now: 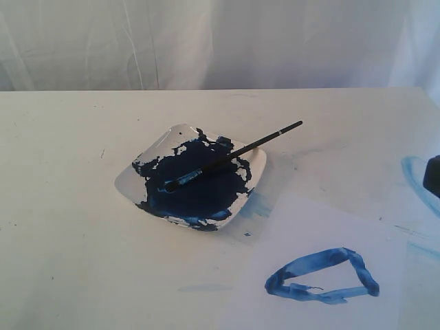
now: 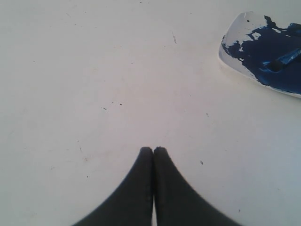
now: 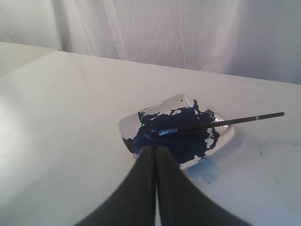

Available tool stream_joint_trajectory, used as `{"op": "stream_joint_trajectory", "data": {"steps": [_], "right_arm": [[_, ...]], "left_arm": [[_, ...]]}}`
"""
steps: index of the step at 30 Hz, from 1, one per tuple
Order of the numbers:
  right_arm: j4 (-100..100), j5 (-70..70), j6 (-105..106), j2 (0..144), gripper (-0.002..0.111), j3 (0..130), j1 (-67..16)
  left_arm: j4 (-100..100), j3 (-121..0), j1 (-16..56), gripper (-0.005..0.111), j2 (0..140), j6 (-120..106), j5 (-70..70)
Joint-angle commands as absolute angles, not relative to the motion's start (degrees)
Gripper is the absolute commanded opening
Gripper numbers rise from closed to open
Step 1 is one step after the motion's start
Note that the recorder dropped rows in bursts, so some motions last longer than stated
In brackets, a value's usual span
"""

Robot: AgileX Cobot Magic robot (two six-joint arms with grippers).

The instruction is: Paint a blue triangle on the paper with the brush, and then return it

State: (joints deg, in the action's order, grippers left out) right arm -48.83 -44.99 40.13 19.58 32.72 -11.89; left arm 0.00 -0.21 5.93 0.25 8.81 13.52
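Note:
The blue triangle (image 1: pixel 323 276) is painted on the paper (image 1: pixel 323 234) at the front right of the table. The brush (image 1: pixel 230 158) (image 3: pixel 216 123) lies across the white paint dish (image 1: pixel 148 182) (image 3: pixel 126 126), bristles in the dark blue paint, handle sticking out toward the back right. My left gripper (image 2: pixel 153 149) is shut and empty over bare table, the dish (image 2: pixel 230 54) off to one side of it. My right gripper (image 3: pixel 154 149) is shut and empty, held apart from the dish; a dark part of it (image 1: pixel 432 175) shows at the right edge.
A pale blue arc smear (image 1: pixel 415 180) marks the table at the right. A light blue stain (image 1: pixel 258 204) lies beside the dish. White cloth (image 1: pixel 206 41) hangs behind the table's far edge.

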Motion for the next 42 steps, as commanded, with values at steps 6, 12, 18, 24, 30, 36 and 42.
{"op": "stream_joint_trajectory", "data": {"steps": [6, 12, 18, 24, 30, 36, 42], "right_arm": [[-49.04, -44.78, 40.70, 12.20, 0.000, 32.57, -8.99], [-51.48, -40.27, 36.34, 7.68, 0.000, 32.57, -8.96], [-42.24, -29.28, 20.92, 8.05, 0.000, 28.89, -8.96], [-1.03, -29.35, -18.19, 3.99, 0.000, 15.50, -8.96], [0.00, -24.61, -18.04, 0.00, 0.000, 0.00, -8.96], [0.00, -19.64, -3.55, 0.00, 0.000, 0.00, -8.96], [0.00, -19.64, 2.85, 0.00, 0.000, 0.00, -8.96]], "left_arm": [[-0.33, 0.00, 5.99, 0.000, 0.00, 9.09, 13.25], [-0.33, 0.00, 5.98, 0.000, 0.00, 9.09, 13.25], [-0.33, 0.00, 5.98, 0.000, 0.00, 9.09, 13.35], [-0.33, 0.00, 5.98, 0.000, 0.00, 9.09, 13.35], [-0.33, 0.00, 5.98, 0.000, 0.00, 9.09, 13.35], [-0.33, 0.00, 5.98, 0.000, 0.00, 9.09, 13.26], [-0.33, 0.00, 5.98, 0.000, 0.00, 9.09, 13.26]]}}
